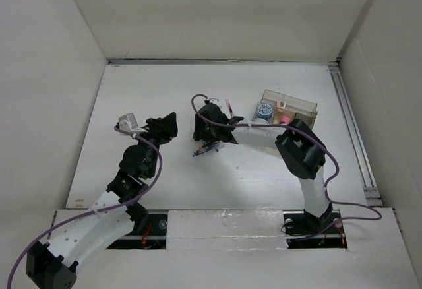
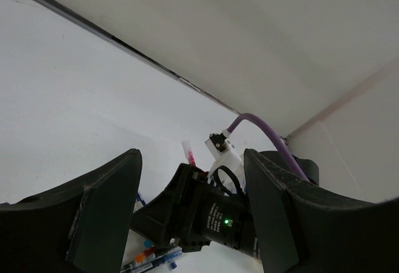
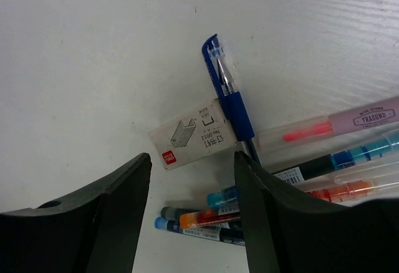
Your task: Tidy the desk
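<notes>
Your right gripper (image 1: 206, 134) hangs over the middle of the desk (image 1: 264, 177), which fills the centre of the top view with its rail down the right edge. The gripper's jaws stand apart with nothing between them. The loose pens (image 1: 206, 148) lie just below it in that view, so this arm is much the nearer one. The left gripper (image 1: 168, 125) sits to their left, a little farther off, also gaping and empty. In the right wrist view the small staple box (image 3: 193, 136) lies just beyond your fingertips, about centred on the gap, its long axis left to right and tilted slightly up toward the right. The blue pen (image 3: 227, 92) crosses the box's right end and runs steeply from upper centre down to the right, so it lies nearly square to your closing line. The pink pen (image 3: 349, 123) and the other pens at lower right run almost sideways, rising to the right, roughly along that line. You would probably need to turn the wrist for those. The clear box (image 1: 306, 112) holding a tape roll (image 1: 265, 111) stands at the upper right of the top view, well apart from the pens.
</notes>
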You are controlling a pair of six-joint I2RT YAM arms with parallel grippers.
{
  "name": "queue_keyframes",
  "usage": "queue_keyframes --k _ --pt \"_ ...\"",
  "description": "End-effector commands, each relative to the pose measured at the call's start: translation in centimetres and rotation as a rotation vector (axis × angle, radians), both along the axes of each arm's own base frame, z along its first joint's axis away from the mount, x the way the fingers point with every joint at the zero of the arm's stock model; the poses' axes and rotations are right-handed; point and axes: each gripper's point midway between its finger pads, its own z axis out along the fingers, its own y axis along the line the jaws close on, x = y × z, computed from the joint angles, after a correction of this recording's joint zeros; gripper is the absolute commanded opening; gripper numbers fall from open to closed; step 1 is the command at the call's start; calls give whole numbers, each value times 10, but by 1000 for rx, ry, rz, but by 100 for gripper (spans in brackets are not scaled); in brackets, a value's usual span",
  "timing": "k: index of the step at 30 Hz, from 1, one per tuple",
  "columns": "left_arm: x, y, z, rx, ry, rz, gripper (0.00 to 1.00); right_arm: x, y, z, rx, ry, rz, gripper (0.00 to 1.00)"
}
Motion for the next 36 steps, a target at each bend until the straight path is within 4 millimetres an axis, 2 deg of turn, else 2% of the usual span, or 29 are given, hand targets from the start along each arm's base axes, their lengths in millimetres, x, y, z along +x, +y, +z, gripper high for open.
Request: queue_keyframes --k 1,4,8,13,15,16,18,20,22,23,24,26,29,30,31,33,34,35,36 --pt "-1 -3 17 -28 -39 -14 62 15 9 16 5 -53 -33 61" --pt "-1 -1 15 -25 -42 -5 62 16 10 4 -37 -16 -40 61" --pt "-1 -2 16 -26 -40 -10 62 9 18 -4 -42 -11 -21 62" --pt "-1 0 17 -29 -38 2 62 8 25 -6 -55 -28 -15 62" --pt "-1 0 14 -29 -38 1 62 8 26 -12 -82 -36 -22 62" --pt "-2 5 16 -45 -42 23 62 12 24 -13 -97 -49 -39 62" --pt "-3 12 12 -64 -34 53 62 4 34 -19 -119 -64 -17 61" --pt "-8 23 11 -102 -39 92 62 5 34 -23 -156 -86 -33 60" --pt "-15 35 18 -154 -82 120 62 4 33 -33 -189 -93 -53 60" --pt "-17 37 12 -163 -79 130 62 5 33 -34 -188 -94 -59 60" --pt "-21 42 17 -192 -102 135 62 4 32 -39 -191 -90 -62 60" --pt "-24 46 15 -207 -102 148 62 7 33 -39 -182 -102 -71 58" --pt "-26 52 13 -239 -108 171 62 9 27 -41 -204 -114 -92 39" --pt "-26 55 14 -285 -103 185 62 9 26 -42 -208 -116 -94 28" --pt "-25 61 7 -294 -75 221 61 10 27 -39 -201 -119 -93 22" --pt "-26 62 8 -314 -72 226 61 11 33 -29 -161 -129 -87 14" --pt "-26 62 9 -316 -78 223 61 6 33 -27 -142 -121 -74 13" --pt "-26 61 7 -312 -79 219 61 10 44 4 -51 -162 -71 12" --pt "-25 60 7 -305 -80 217 61 12 46 15 -3 -168 -74 12"
